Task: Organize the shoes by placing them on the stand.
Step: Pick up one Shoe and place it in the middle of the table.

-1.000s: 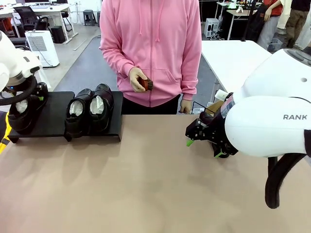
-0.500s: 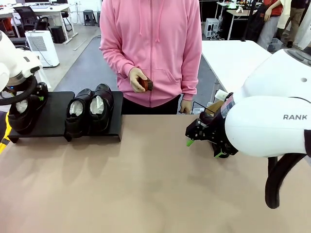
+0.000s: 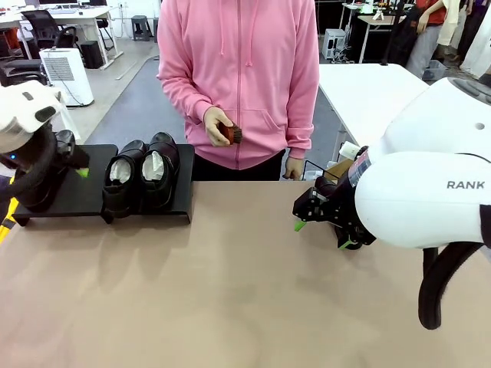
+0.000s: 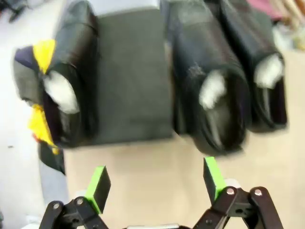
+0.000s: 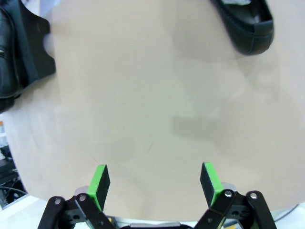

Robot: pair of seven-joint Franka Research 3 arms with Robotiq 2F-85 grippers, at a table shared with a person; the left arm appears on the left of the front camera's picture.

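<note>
Right gripper point(image 3: 322, 224), nearest, at 3 o'clock: jaws spread, holding nothing, hovering over bare table point(image 3: 230, 291). One loose shoe point(image 5: 245, 24) lies ahead of it, off the stand. Risk: a glossy toe could slip from the pads if pinched shallow.

Left gripper point(image 4: 157, 179) at 9 o'clock, jaws wide, empty, above the stand point(image 3: 92, 192). Pair of shoes point(image 3: 142, 175) at its 3 o'clock end, one more point(image 4: 62, 90) opposite; arm swing could knock them.

Person's hand point(image 3: 219, 126), 12 o'clock, grasps a brown brush point(image 3: 232, 134).

Three shoes point(image 3: 140, 178) on stand point(image 3: 88, 195) (two paired at right end); table point(image 3: 230, 291) beneath.
</note>
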